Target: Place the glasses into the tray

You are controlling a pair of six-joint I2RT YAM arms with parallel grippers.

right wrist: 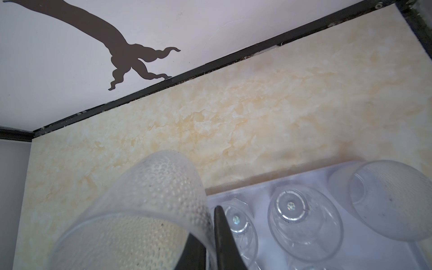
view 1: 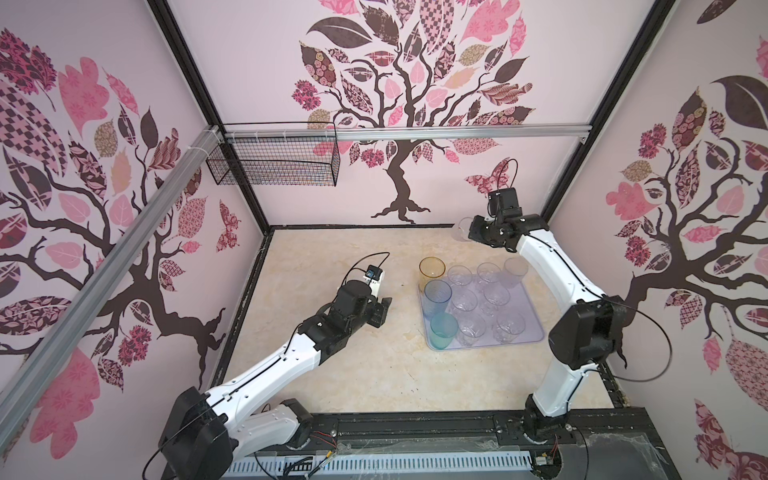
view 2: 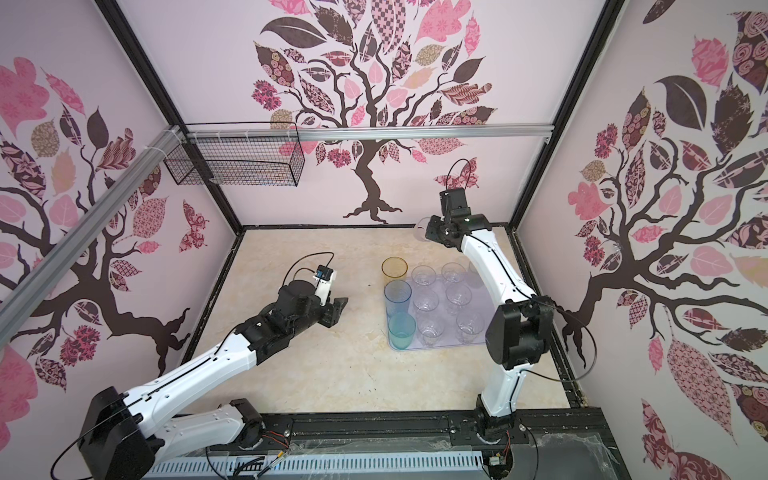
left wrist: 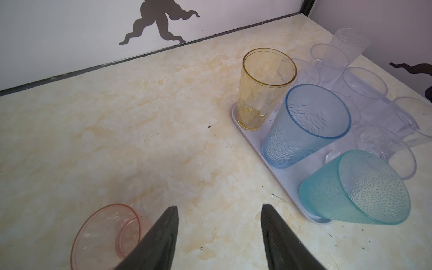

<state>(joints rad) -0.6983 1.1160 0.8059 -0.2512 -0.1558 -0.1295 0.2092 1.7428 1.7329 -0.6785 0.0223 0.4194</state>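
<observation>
I count twelve glasses (view 1: 496, 296) across my screens. Six are short clear glasses (view 1: 464, 300). Two are taller, clear and textured: one dotted glass (right wrist: 154, 194) and one frosted glass (view 1: 516, 269). Four are tinted, one of each colour: one amber glass (view 1: 432, 270), one blue glass (view 1: 437, 299), one teal glass (view 1: 444, 332) and one pink glass (left wrist: 105, 236), which I find only in the left wrist view. I see one tray (view 1: 530, 316) and one wire basket (view 1: 274, 166). I have two arms, one left arm (view 1: 270, 365) and one right arm (view 1: 552, 270). I count three tree murals (view 1: 401, 178), one per wall.
</observation>
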